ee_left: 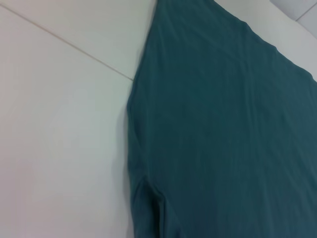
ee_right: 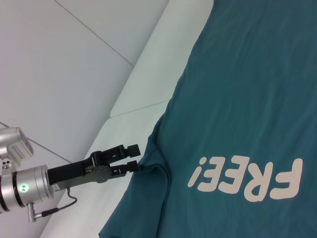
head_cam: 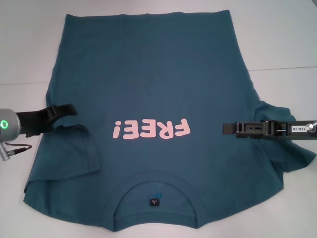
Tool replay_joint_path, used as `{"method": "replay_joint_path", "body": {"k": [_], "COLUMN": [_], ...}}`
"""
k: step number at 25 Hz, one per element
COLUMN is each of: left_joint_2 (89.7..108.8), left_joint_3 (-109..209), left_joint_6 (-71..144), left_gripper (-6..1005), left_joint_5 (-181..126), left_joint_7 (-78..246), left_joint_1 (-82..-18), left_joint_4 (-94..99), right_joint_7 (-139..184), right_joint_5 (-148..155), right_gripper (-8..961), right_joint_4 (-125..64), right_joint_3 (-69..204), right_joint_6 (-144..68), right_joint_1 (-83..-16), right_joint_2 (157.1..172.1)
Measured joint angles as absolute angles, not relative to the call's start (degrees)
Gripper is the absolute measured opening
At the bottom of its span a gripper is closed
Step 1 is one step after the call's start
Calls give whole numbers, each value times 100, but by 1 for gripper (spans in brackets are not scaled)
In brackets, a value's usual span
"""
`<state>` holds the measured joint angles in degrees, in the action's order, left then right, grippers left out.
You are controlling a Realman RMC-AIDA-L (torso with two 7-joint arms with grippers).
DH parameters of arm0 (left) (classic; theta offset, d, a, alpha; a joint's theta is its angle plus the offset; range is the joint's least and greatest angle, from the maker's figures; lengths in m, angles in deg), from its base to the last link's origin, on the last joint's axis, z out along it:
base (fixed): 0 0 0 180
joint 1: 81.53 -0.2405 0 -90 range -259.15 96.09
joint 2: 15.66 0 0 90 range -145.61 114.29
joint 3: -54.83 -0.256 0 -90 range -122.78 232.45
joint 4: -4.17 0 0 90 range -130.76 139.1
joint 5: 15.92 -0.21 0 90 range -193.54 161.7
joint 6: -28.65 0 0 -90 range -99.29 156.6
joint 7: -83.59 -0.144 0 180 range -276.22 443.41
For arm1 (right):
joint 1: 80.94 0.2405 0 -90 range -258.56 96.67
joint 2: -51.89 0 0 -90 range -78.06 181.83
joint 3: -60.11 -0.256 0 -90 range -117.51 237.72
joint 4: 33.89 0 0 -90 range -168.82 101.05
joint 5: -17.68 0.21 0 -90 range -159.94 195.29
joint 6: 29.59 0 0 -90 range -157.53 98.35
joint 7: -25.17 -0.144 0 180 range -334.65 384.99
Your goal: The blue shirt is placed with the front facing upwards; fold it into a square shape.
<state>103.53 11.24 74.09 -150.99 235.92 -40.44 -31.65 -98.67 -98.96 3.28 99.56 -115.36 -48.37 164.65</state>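
Observation:
The blue shirt (head_cam: 158, 84) lies flat on the table, front up, with the pink "FREE!" print (head_cam: 151, 130) showing and the collar (head_cam: 156, 191) nearest me. Its left sleeve (head_cam: 74, 148) is folded in over the body. My left gripper (head_cam: 67, 110) is low at the shirt's left edge by the armpit, its fingers apart, the tips touching the cloth edge; it also shows in the right wrist view (ee_right: 132, 157). My right gripper (head_cam: 227, 129) hovers over the shirt's right side, level with the print. The left wrist view shows only the shirt's side edge (ee_left: 133, 124).
The white table (head_cam: 25, 54) shows bare around the shirt, with a seam line on it (ee_left: 69, 47). The right sleeve (head_cam: 292, 153) lies rumpled under my right arm. The shirt's hem (head_cam: 148, 17) stops just short of the far edge of view.

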Motion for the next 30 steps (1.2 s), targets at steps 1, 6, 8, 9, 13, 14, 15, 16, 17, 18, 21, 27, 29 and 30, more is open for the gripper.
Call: {"method": "replay_joint_path", "body": {"k": [1, 6, 8, 9, 13, 14, 15, 16, 17, 18, 21, 27, 29, 30], "left_joint_2": [10346, 10348, 10373, 10387, 10399, 10386, 10364, 10349, 10334, 10327, 10322, 10327, 10347, 10355], "left_joint_3": [1124, 1124, 1126, 1127, 1224, 1243, 1255, 1260, 1262, 1263, 1268, 1240, 1257, 1261], "left_joint_6": [7356, 7294, 7326, 7403, 8074, 8238, 8388, 8480, 8532, 8535, 8440, 7908, 7862, 7846], "left_gripper": [937, 936, 936, 936, 936, 936, 936, 936, 936, 936, 935, 935, 935, 935], "left_joint_5": [-15103, -15096, -15034, -14947, -13978, -13681, -13411, -13234, -13122, -13096, -13164, -14150, -14305, -14320], "left_joint_7": [23579, 23534, 23453, 23359, 22577, 22390, 22235, 22168, 22146, 22154, 22219, 22938, 23029, 23042], "left_joint_1": [-3992, -3922, -3871, -3835, -3761, -3783, -3830, -3877, -3927, -3977, -4056, -4093, -4114, -4128], "left_joint_4": [-3076, -2976, -2976, -2973, -2970, -2982, -3010, -3051, -3090, -3134, -3175, -3185, -3220, -3240], "right_joint_7": [-9867, -9867, -9867, -9866, -9863, -9863, -9864, -9865, -9865, -9866, -9866, -9876, -9881, -9882], "right_joint_5": [-9895, -9896, -9896, -9895, -9896, -9896, -9896, -9896, -9896, -9896, -9896, -9896, -9896, -9896], "right_gripper": [938, 939, 939, 939, 939, 939, 938, 938, 938, 938, 938, 938, 938, 938], "right_joint_4": [329, 328, 328, 329, 329, 329, 329, 329, 329, 329, 330, 329, 329, 329], "right_joint_3": [9957, 9956, 9957, 9957, 9957, 9956, 9957, 9957, 9957, 9957, 9957, 9957, 9957, 9957], "right_joint_6": [-11534, -11524, -11512, -11508, -11496, -11496, -11495, -11495, -11495, -11493, -11493, -11492, -11493, -11493], "right_joint_1": [-4836, -4848, -4853, -4852, -4837, -4834, -4832, -4834, -4840, -4846, -4852, -4851, -4850, -4847], "right_joint_2": [16465, 16465, 16465, 16465, 16464, 16464, 16465, 16465, 16465, 16465, 16462, 16456, 16456, 16456]}}
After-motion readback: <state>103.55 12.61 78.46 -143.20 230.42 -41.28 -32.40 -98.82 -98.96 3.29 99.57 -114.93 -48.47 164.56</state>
